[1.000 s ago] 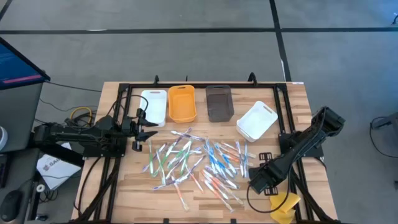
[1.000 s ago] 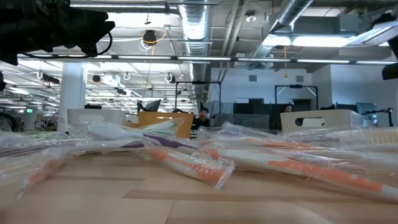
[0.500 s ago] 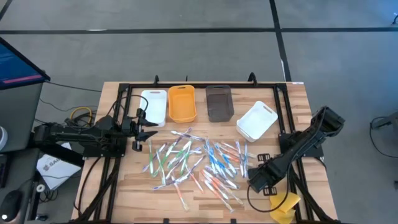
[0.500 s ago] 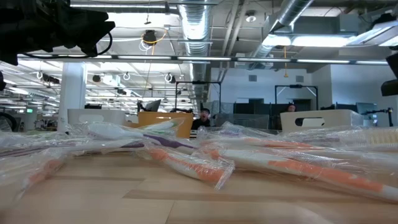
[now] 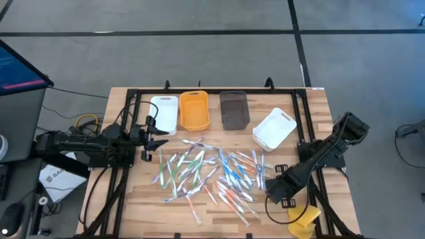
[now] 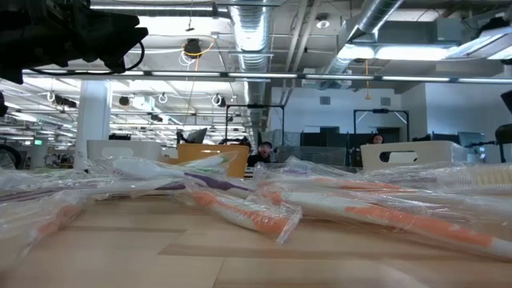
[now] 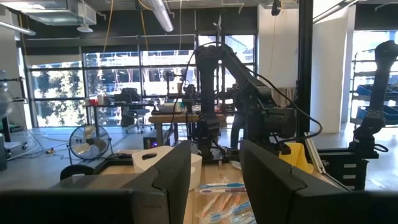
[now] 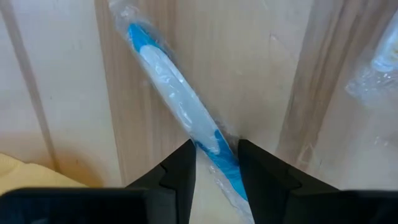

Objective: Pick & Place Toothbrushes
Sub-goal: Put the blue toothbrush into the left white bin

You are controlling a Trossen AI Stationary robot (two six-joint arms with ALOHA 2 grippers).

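While your right gripper sits low over the wood near the table's front right corner, its two fingers stand a little apart with a blue brush in a clear wrapper running between them. The wrist view does not settle whether the pads are pinching the handle or only flanking it, so treat the grip as unconfirmed. That brush lies flat on the table, just apart from the main heap.

The rest of the brushes lie scattered in their wrappers across the middle of the table, in front of the row of trays: white, orange, brown, and a second white one set at an angle to the right. None of the trays seems to hold a brush from above.

Your left gripper waits at the left edge, level and clear of the pile, fingers slightly parted with nothing between them.

You are at the pick, then. Next, make sure the fingers close firmly on the handle, since the wrapper may slip. Lift straight up, clear of the yellow lump beside the arm, and carry the brush to a tray.
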